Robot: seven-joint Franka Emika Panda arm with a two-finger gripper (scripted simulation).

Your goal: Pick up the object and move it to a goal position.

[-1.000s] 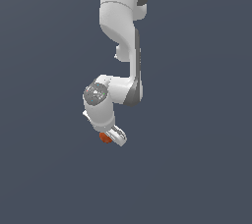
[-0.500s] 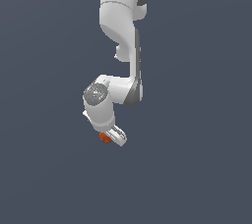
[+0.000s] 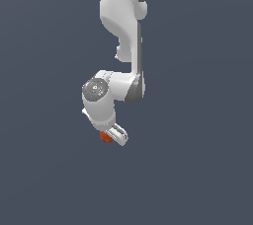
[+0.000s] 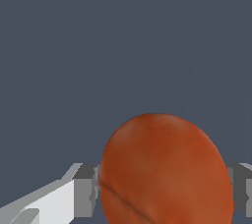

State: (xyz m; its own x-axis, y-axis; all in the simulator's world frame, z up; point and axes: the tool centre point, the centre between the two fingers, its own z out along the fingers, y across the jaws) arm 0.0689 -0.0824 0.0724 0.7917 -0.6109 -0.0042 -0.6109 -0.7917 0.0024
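End effector [image 3: 109, 137] around ball [image 4: 165, 171]

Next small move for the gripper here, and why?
Probably carry it off toward the goal, keeping the grip: the small orange-red ball sits between the white gripper fingers, which press both its sides. No goal marker shows, so direction is unclear.

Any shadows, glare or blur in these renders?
Exterior view: sharp, flat lighting, no cast shadow on the plain grey backdrop, soft shading on the arm. Wrist view: orange-red ball between the jaws, softly shaded, mild highlight, no blur.
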